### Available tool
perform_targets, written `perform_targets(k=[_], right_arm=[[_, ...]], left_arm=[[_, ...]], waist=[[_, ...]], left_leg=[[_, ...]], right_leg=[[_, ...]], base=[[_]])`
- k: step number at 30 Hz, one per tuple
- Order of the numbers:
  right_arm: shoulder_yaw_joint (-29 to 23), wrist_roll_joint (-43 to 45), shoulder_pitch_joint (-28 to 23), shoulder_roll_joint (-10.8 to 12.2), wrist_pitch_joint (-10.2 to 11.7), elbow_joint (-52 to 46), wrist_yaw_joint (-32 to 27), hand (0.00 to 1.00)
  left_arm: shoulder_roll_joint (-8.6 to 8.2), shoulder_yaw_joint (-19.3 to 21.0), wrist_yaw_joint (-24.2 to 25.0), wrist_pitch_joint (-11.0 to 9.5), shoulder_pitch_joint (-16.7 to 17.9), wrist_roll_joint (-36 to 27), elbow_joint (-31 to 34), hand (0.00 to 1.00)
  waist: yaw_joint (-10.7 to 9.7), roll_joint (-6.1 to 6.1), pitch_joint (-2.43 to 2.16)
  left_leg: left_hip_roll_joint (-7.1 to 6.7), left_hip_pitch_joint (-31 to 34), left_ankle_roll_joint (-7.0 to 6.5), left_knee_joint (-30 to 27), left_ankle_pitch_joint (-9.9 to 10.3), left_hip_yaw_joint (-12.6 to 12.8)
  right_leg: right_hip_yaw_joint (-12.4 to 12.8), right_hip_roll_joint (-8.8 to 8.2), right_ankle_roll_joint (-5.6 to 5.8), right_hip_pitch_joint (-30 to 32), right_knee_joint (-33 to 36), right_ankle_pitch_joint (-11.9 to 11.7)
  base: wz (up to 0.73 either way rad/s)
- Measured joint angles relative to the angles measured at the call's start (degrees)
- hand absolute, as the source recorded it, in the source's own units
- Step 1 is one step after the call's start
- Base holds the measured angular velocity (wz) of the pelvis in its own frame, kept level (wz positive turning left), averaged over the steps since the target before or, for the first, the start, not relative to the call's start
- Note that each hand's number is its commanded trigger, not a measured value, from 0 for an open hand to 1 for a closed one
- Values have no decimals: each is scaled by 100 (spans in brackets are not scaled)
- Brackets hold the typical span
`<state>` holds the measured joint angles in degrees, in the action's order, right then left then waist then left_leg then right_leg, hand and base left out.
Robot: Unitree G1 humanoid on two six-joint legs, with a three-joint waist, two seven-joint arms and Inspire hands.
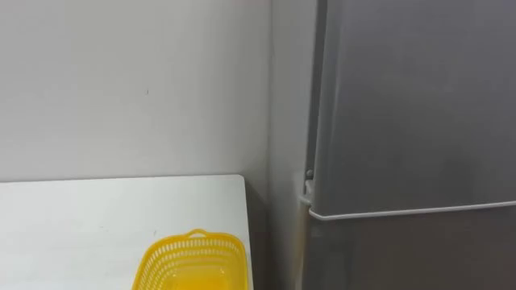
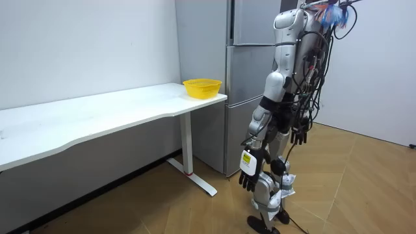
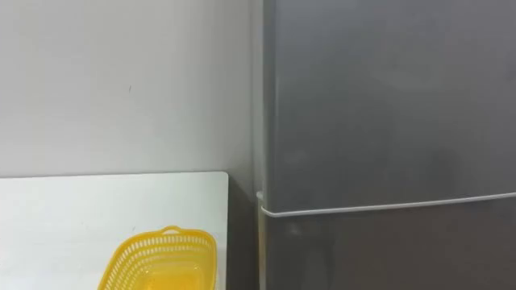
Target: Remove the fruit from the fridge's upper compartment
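The grey fridge's upper door [image 1: 419, 105] is closed; a pale seam [image 1: 403, 213] parts it from the lower door. In the room view I stand upright in front of the fridge [image 2: 250, 23], facing it. Both arms hang at my sides. My left hand [image 2: 247, 177] hangs low on the side nearer the table, fingers relaxed and holding nothing. My right hand [image 2: 299, 136] hangs at my other side, also relaxed and holding nothing. What the fridge holds is hidden behind the door.
A white table [image 1: 97, 217] stands to the left of the fridge against the wall. A yellow mesh basket [image 1: 193, 262] sits on its corner nearest the fridge, with nothing visible inside. A narrow gap separates table and fridge. Wooden floor [image 2: 364, 188] lies behind me.
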<state>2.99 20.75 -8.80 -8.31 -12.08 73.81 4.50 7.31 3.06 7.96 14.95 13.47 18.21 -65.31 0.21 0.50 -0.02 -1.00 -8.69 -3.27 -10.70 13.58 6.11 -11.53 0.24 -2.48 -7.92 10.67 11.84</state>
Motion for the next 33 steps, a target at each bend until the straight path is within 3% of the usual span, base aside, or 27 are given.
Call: perform_targets(k=[18,26,33], right_arm=[[11,-43,100,1,-56,31,3,0],[10,-55,100,7,-52,27,50,0],[-93,-174,119,4,-48,72,42,0]], left_arm=[[6,0,-114,5,-36,-117,-8,0],[-14,127,-430,-24,0,-757,-12,0],[-19,777,-1218,-94,31,-2000,1,0]], waist=[[3,27,9],[8,41,0],[34,17,-3]], left_leg=[[-1,10,1,6,2,-4],[-1,3,3,3,4,-5],[-1,-66,7,46,7,-1]], right_leg=[[-1,1,1,9,-3,1],[-17,-1,2,10,-6,1],[-12,0,-1,-31,-4,3]], base=[[0],[0],[-1]])
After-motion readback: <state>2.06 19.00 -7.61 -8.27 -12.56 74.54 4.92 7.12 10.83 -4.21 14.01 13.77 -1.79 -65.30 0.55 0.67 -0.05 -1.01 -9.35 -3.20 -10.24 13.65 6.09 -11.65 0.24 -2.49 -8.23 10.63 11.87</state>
